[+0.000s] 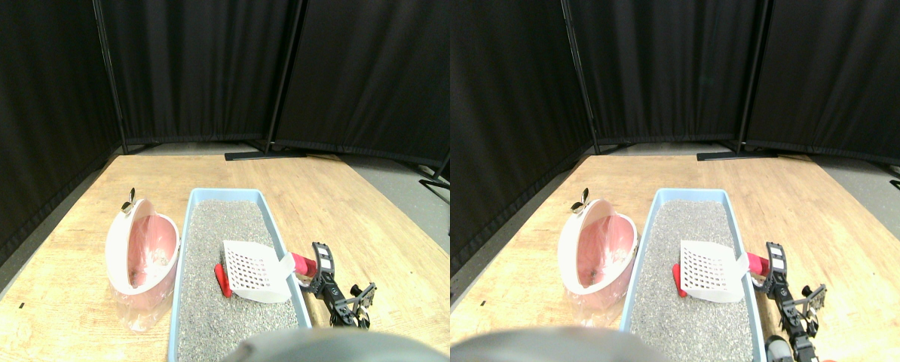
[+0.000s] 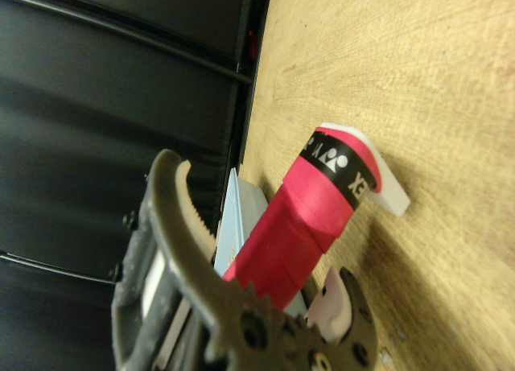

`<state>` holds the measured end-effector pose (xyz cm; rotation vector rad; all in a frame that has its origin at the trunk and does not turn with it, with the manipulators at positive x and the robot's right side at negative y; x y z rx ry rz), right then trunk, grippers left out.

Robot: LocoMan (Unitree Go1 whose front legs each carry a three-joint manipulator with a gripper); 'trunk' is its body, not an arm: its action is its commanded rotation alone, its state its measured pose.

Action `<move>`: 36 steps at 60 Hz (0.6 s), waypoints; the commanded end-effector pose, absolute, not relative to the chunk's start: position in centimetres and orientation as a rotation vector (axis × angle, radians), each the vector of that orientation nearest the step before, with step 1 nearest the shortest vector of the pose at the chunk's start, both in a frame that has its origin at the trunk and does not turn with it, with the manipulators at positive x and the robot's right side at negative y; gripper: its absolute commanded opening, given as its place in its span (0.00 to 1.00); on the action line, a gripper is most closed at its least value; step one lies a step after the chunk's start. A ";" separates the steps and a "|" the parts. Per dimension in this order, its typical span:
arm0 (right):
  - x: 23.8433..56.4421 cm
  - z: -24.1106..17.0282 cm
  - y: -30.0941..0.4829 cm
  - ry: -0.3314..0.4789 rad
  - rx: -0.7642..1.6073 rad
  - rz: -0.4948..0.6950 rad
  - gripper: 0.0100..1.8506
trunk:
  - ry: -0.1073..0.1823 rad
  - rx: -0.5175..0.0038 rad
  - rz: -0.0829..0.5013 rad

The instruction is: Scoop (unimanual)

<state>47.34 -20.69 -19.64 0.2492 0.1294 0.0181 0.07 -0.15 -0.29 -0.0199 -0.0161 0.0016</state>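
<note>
Grey litter fills a long pale-blue litter tray (image 1: pixel 187 249) set lengthwise on a wooden floor (image 1: pixel 359 204), ringed by black curtain screens (image 1: pixel 194 68). A white slotted scoop (image 1: pixel 251 269) hangs over the litter near the tray's right wall, its perforated blade lying roughly level above the grains and its red-wrapped handle (image 1: pixel 304 265) reaching out across that wall. A small red object (image 1: pixel 222 280) lies on the litter just left of the blade, touching or nearly touching its edge. The robot's right gripper (image 1: pixel 316 273) sits just outside the tray's right wall, at the handle's end. From the wrist camera the red handle (image 2: pixel 302 226) runs between the toothed dark jaws, which are open around it, and the handle's white tip with a black band stands out beyond them against the wood. Just left of the tray, a white bin (image 1: pixel 139 249) lined with a pink bag tilts with its mouth turned toward the tray, close beside the tray's left wall.
</note>
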 end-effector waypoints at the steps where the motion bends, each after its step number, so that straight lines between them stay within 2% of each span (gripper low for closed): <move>1: 47.8 -19.2 -20.6 0.099 0.232 0.022 0.44 | -0.020 -0.029 0.013; 21: 49.1 -19.0 -20.7 0.120 0.238 0.025 0.41 | -0.019 -0.031 0.021; 36: 49.9 -19.5 -20.3 0.148 0.242 0.020 0.35 | -0.011 -0.030 0.024</move>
